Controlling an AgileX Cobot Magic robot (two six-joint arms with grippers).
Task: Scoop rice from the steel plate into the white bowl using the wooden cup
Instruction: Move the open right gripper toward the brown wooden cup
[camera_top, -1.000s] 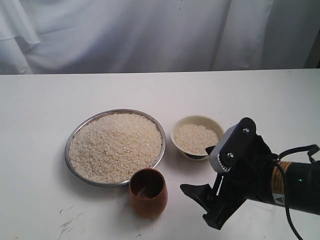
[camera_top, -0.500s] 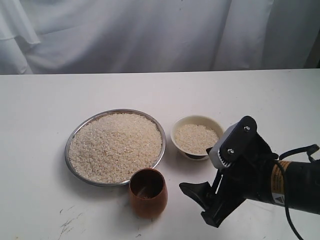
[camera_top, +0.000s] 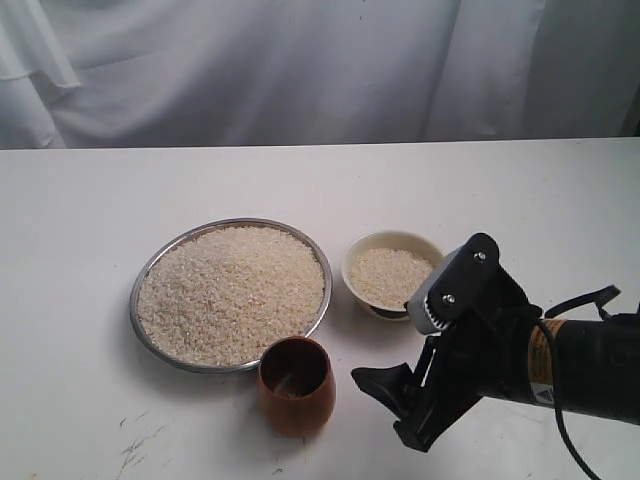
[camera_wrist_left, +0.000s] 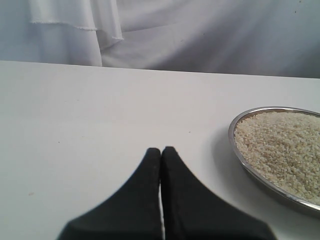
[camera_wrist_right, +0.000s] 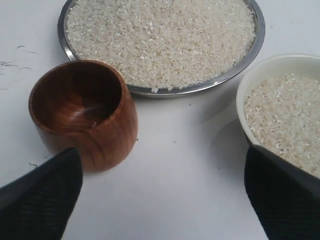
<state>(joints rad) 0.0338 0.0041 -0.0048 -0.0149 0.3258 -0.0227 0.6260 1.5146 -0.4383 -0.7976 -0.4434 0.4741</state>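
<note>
The wooden cup (camera_top: 295, 385) stands upright at the exterior view's lower centre, just beside the near rim of the steel plate (camera_top: 137, 290). The rice (camera_top: 230, 290) covers the plate, and more fills the white bowl (camera_top: 394, 239) to its right. The right gripper (camera_wrist_right: 160, 160), jaws spread and empty, sits lower right, apart from the cup. Bare table (camera_top: 90, 200) lies left. Only the left wrist view shows the left gripper (camera_wrist_left: 161, 152), jaws pressed together.
</note>
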